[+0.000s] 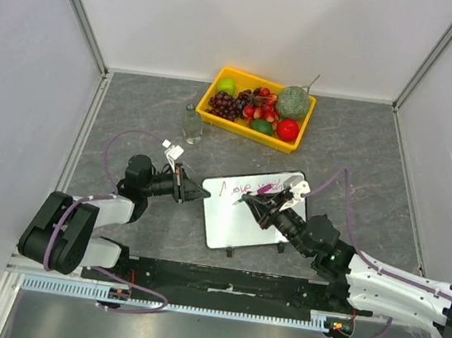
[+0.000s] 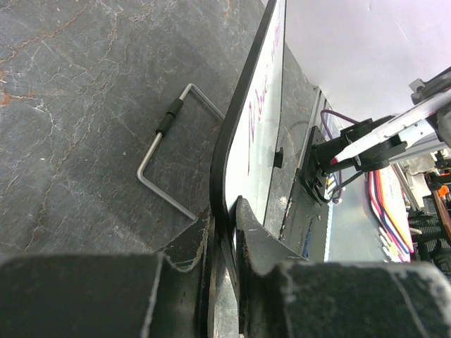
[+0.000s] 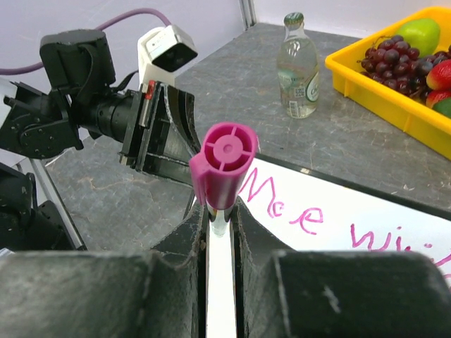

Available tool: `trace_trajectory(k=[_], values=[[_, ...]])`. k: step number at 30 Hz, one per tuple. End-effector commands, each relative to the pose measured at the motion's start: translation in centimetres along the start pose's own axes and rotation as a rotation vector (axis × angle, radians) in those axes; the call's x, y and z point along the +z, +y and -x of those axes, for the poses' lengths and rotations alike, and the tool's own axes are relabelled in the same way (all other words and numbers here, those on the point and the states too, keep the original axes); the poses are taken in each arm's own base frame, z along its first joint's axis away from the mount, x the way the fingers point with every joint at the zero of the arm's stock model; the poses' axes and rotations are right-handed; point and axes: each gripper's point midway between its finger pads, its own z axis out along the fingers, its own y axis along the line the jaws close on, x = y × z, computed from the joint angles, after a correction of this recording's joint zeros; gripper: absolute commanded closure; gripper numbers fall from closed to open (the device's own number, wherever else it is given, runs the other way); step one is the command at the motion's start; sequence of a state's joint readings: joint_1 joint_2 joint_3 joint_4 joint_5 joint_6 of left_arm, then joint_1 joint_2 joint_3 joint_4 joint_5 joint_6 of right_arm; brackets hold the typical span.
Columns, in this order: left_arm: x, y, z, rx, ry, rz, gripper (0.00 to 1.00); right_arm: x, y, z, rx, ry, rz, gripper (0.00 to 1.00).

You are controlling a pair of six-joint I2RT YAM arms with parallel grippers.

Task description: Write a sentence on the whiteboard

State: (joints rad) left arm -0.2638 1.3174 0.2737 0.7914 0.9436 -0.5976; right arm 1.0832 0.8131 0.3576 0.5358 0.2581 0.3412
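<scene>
Mid-writing, I'd say. The whiteboard (image 1: 243, 225) lies mid-tabletop, just near of the yellow tray (image 1: 212, 90) w/ fruit. The sentence (image 3: 303, 218) is only partly there: a couple of magenta words along the far edge, rest of the board blank.

Left end effector (image 2: 225, 211) is pinched narrow on the board's left rim, thin black edge right btwn the fingers. Right end effector (image 3: 220, 211) is clamped on the marker (image 3: 225, 158), magenta cap end facing its wrist cam. From the left wrist view the tip looks to hang just off the surface, not touching, but I can't be certain.

To do this bit well, imo:
- Bring the tip down gently to the right of the last word, same baseline.
- Light pressure only. The board sits on small feet & is held at one edge, so a hard push could rock or skid it.
- Left grip wants to be tight throughout, no repositioning mid-stroke.
- Slow strokes, steady marker angle, clean lift btwn letters so the fingers don't drag thru wet ink.
- That line looks short of room toward the right rim, so the next words prob belong on a 2nd line, nearer.
</scene>
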Motion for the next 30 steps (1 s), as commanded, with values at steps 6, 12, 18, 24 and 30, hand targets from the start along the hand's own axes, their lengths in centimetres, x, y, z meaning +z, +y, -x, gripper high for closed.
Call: trace_trajectory(k=[6, 12, 18, 24, 30], values=[[-0.7, -0.3, -1.7, 0.008, 0.0, -0.009, 0.68, 0.3, -0.4, 0.7, 0.037, -0.058, -0.052, 1.0], [-1.1, -1.4, -2.2, 0.014, -0.014, -0.045, 0.45, -0.4, -0.8, 1.4, 0.053, -0.08, -0.068, 1.0], [0.3, -2.8, -3.5, 0.027, 0.033, -0.103, 0.43, -0.8, -1.1, 1.9, 0.058, -0.091, -0.08, 1.0], [1.5, -2.6, -4.0, -0.004, 0.038, -0.128, 0.54, -1.1, -1.3, 1.9, 0.055, -0.087, -0.09, 1.0], [2.3, -2.9, -3.7, -0.019, 0.022, -0.186, 0.83, -1.4, -1.7, 2.0, 0.042, -0.088, -0.106, 1.0]])
